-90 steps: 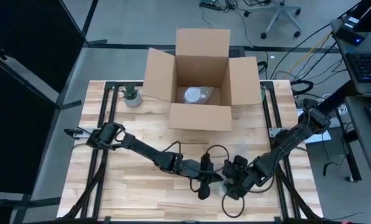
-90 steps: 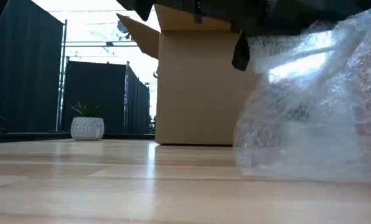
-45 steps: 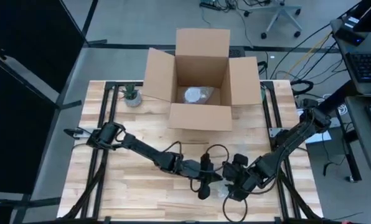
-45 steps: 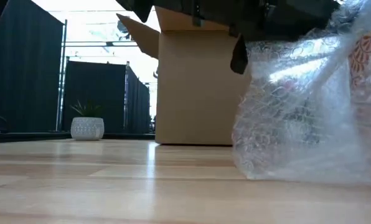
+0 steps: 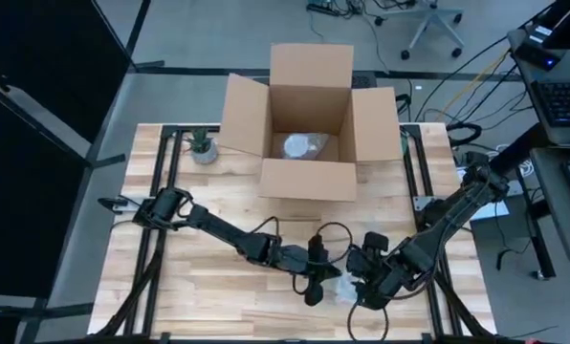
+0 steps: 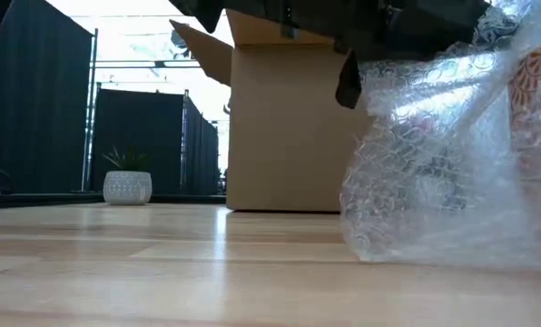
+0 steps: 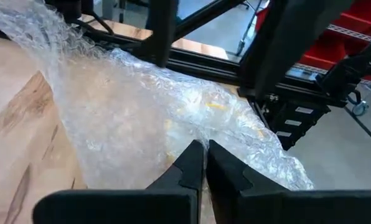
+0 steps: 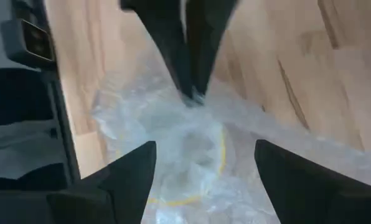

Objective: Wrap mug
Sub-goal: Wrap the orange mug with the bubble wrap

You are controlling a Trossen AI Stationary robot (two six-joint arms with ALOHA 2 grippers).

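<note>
Mug (image 8: 188,155), w/ a yellow rim showing thru the plastic, is sitting inside a loose bundle of bubble wrap (image 5: 346,288) on the wooden table (image 5: 218,182), well in front of the open cardboard box (image 5: 309,119) and slightly to the box's right-arm side. From the low view the wrap (image 6: 452,163) is bulging up as a crinkled clear mound in front of the box (image 6: 289,127), w/ a reddish pattern showing thru near its top.

Left gripper (image 7: 205,155) is reaching in from the box's left-arm side; its fingers are pinched together on a fold of the wrap (image 7: 160,106), no gap btwn them. In the right wrist view the same pinched fingers (image 8: 185,56) are meeting the wrap directly above the mug.

Right gripper (image 8: 204,168) is hanging over the bundle on the right-arm side, fingers spread wide, one on either side of the mug, gripping nothing.

Another wrapped item (image 5: 299,146) is lying inside the box. A small potted plant (image 5: 202,145) is standing just beside the box's left flap.
</note>
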